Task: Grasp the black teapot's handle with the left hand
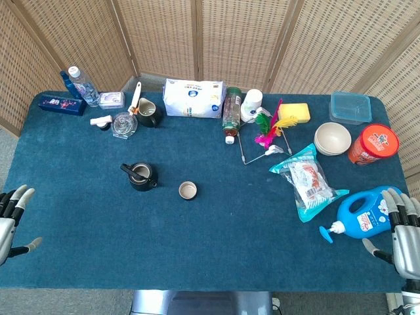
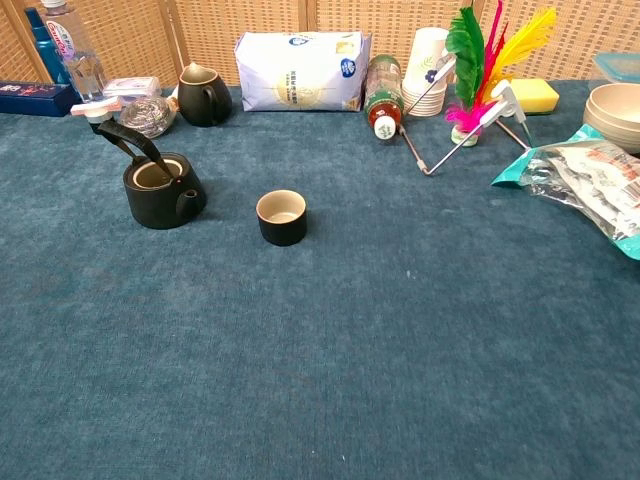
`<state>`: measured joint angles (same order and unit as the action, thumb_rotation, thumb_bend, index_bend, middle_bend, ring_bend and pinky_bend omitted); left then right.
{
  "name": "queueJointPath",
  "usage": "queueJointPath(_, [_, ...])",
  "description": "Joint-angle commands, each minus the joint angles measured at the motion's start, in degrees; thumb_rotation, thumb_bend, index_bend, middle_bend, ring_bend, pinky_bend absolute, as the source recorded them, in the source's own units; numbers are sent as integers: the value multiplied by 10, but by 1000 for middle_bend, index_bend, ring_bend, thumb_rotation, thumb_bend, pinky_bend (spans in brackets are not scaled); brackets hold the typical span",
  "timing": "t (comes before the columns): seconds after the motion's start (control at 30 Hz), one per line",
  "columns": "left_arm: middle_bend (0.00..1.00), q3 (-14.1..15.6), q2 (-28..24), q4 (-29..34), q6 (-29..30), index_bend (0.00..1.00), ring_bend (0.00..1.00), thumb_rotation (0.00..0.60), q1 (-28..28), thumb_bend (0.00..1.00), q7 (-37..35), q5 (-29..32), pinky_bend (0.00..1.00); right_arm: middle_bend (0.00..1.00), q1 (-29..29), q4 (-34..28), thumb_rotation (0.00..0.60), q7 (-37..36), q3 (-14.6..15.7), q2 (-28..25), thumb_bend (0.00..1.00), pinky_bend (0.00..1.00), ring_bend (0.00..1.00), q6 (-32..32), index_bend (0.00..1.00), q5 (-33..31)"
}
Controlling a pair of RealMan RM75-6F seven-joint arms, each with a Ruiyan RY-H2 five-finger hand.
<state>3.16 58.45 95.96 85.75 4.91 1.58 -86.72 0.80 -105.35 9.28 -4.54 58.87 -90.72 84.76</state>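
Note:
The black teapot (image 1: 142, 177) stands lidless on the blue cloth, left of centre, its arched handle (image 1: 127, 170) leaning up and to the left. In the chest view the teapot (image 2: 160, 190) shows its handle (image 2: 128, 142) rising toward the far left and its spout toward the cup. My left hand (image 1: 12, 220) hangs at the table's left edge, fingers spread and empty, far from the teapot. At the right edge my right hand (image 1: 403, 230) is also spread and empty, beside the blue bottle. Neither hand shows in the chest view.
A small dark cup (image 1: 188, 190) sits just right of the teapot. Along the back stand a water bottle (image 1: 84, 86), a second dark pot (image 1: 148, 113), a white bag (image 1: 193, 98) and a drink bottle (image 1: 231, 113). At right lie a snack packet (image 1: 306, 182), bowls (image 1: 332, 138) and a blue detergent bottle (image 1: 359, 215).

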Motion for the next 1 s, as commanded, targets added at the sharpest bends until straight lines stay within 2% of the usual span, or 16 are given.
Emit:
queueJointPath(0.03, [0,1,-2,0,-4,0,0,600,-1,216,-13,-2,35,0,1,-2,600,-3,0,-1,0,0,0,1,0,-1])
queueJointPath(0.2, [0,-4,4,-15,-10,0,0,600,2,216,-19,-2,35,0,1,-1,600,-5,1,-3,0,0,0,1,0,2])
queueJointPath(0.37, [0,-47,43,-67,-35,0,0,600,56,216,-23,-23,35,0,-8,4,600,-5,1,0,0,0,0,20,0,-3])
queueJointPath(0.5, [0,-75,69,-96,-76,0,0,600,108,216,-24,-29,36,0,-14,5,600,0,-2,2,0,0,0,30,0,-13])
queueJointPath(0.7, [0,-120,143,-162,-140,0,0,600,193,216,7,-20,35,0,-14,2,600,-3,-6,0,0,0,0,29,0,-20])
queueJointPath(0.9, [0,-137,188,-171,-222,0,0,600,255,216,62,15,36,0,-19,2,600,-5,-9,-2,0,0,0,37,0,-28])
queueJointPath(1.0, [0,-145,202,-172,-241,0,0,600,272,216,83,32,35,0,-21,2,600,-7,-11,-3,0,0,0,41,0,-34])
